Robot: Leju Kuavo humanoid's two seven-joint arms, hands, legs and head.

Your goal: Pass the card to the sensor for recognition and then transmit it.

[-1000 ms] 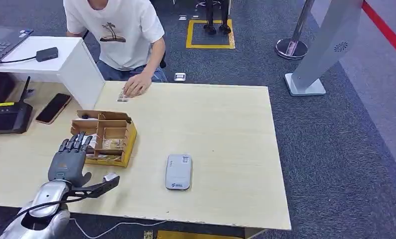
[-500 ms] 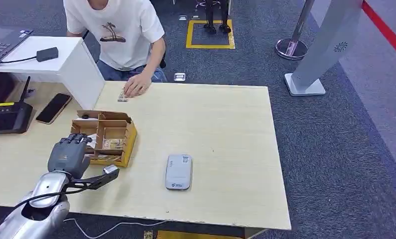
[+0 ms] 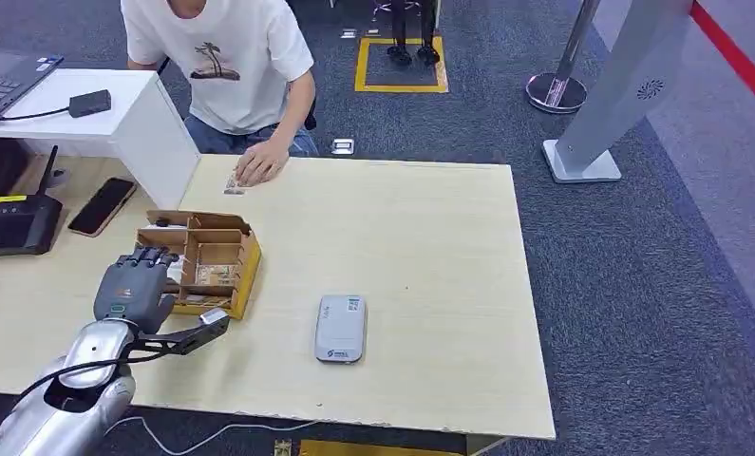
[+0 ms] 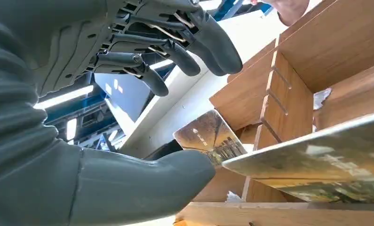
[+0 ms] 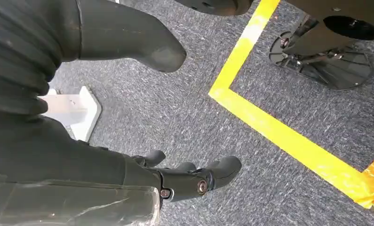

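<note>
— Wooden box (image 3: pixel 223 255) holds the cards (image 4: pixel 213 135); I see them standing in its compartments, near my side of the table (image 3: pixel 430 247).

— And my left hand (image 3: pixel 134 290)?

— It sits at the box's near-left corner. From the wrist, the fingers (image 4: pixel 208 35) curl above the cards and the thumb lies below, apart, holding nothing.

— Sensor?

— Grey sensor (image 3: pixel 341 327) lies flat, well right of the box.

— Right hand (image 5: pixel 175 181)?

— It hangs over carpet, fingers loosely curled, holding nothing. A person's hand (image 3: pixel 259 163) rests on the far edge.
</note>
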